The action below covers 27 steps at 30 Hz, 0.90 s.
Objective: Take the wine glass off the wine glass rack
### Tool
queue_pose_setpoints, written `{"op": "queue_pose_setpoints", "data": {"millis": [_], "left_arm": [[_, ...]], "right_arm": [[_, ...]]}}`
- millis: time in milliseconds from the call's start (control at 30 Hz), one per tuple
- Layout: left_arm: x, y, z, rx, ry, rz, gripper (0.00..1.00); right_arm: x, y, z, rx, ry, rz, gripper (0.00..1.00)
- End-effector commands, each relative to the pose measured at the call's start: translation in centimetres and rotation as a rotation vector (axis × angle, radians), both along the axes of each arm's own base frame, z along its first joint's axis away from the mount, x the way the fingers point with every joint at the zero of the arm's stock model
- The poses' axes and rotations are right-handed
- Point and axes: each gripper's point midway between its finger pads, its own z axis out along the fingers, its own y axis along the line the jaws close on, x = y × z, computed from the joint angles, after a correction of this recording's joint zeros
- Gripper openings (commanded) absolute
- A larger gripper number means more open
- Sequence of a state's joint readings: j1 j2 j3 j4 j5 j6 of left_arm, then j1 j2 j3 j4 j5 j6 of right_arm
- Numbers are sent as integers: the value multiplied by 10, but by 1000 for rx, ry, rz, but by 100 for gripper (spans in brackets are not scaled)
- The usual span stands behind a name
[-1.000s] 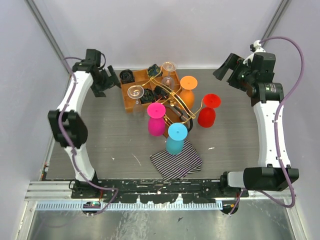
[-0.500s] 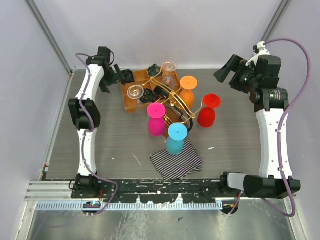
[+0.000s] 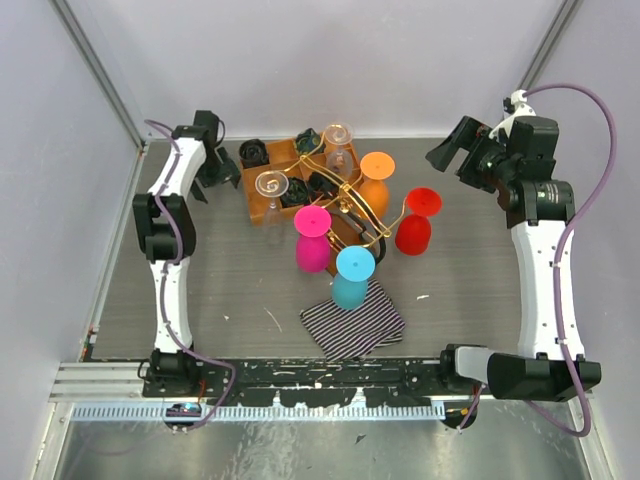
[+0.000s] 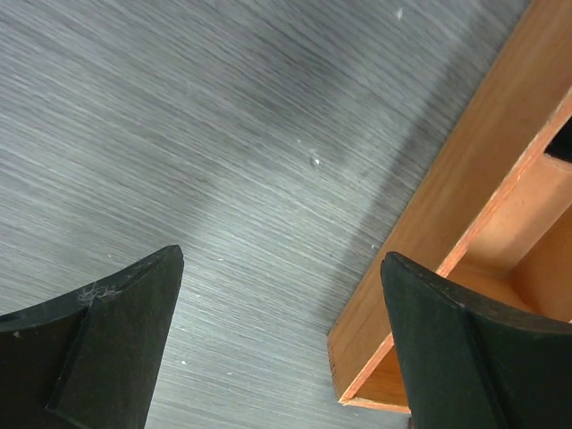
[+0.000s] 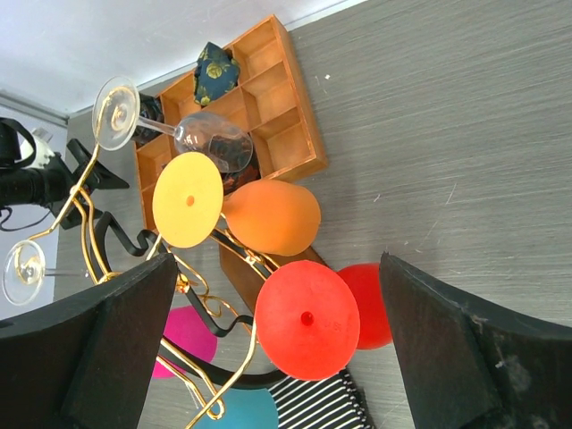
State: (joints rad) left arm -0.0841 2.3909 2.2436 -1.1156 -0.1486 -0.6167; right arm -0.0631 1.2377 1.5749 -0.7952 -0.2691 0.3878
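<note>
Over the last second the left arm has been folding its elbow in from the table's edge. Its left gripper (image 3: pixel 214 168) is now hanging just beside the far-left corner of the orange-brown wooden compartment tray (image 3: pixel 252 200), having edged toward it and then slightly back, which reads as repositioning and not yet an approach to any glass. Its fingers are standing wide apart with nothing between them, and its wrist view is showing only the grey table (image 4: pixel 179 134) and the tray's corner. The right arm has barely been moving. It is reaching tall along the right side, its right gripper (image 3: pixel 452 148) raised, spread wide and empty, and pointing back toward the gold wire wine glass rack (image 3: pixel 345 198). The rack is standing mid-table against the tray, with coloured glasses hanging foot-up from its scrolled arms — among them the red plastic wine glass (image 3: pixel 414 228), nearest the right gripper and framed between its fingers in the wrist view. The task is looking barely begun.
</note>
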Motion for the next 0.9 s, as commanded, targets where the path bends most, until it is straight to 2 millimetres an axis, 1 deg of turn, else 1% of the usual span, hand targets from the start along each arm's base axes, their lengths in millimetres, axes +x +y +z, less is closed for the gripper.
{"op": "queue_pose_setpoints", "data": {"millis": [0,33,67,200,333,433,567,667,733,767,800,833,867], "left_arm": [[21,14,19,-3,-102,85,98],[21,14,12,0,-70,85,99],[26,12,12,-4,-67,83,99],[32,2,-16,-28,-11,61,98],[38,-19,-34,-50,-10,9,99],[40,-27,-43,-44,-8,-4,99],[39,-27,-48,-34,1,-5,99],[42,-34,-49,-66,-9,-16,98],[44,-42,-49,-98,-17,-27,98],[45,-47,-48,-118,-22,-38,99],[47,-51,-46,-125,-30,-45,98],[48,-55,-42,-122,-42,-58,98],[51,-60,-36,-116,-64,-81,98]], "right_arm": [[-6,7,21,15,-78,35,100],[-6,9,21,24,-77,43,100],[-5,10,20,31,-76,50,100],[-2,8,19,25,-72,39,100],[10,-5,11,-9,-49,-24,100],[25,-23,7,-50,-44,-114,100],[60,-38,6,-63,-49,-142,100],[95,-48,-3,-55,-27,-128,100],[120,-52,-15,-43,-1,-103,100],[136,-54,-32,-33,41,-84,100],[143,-55,-29,-36,35,-63,100],[159,-56,-45,-34,72,-43,100],[169,-54,-56,-27,97,-13,100]]}}
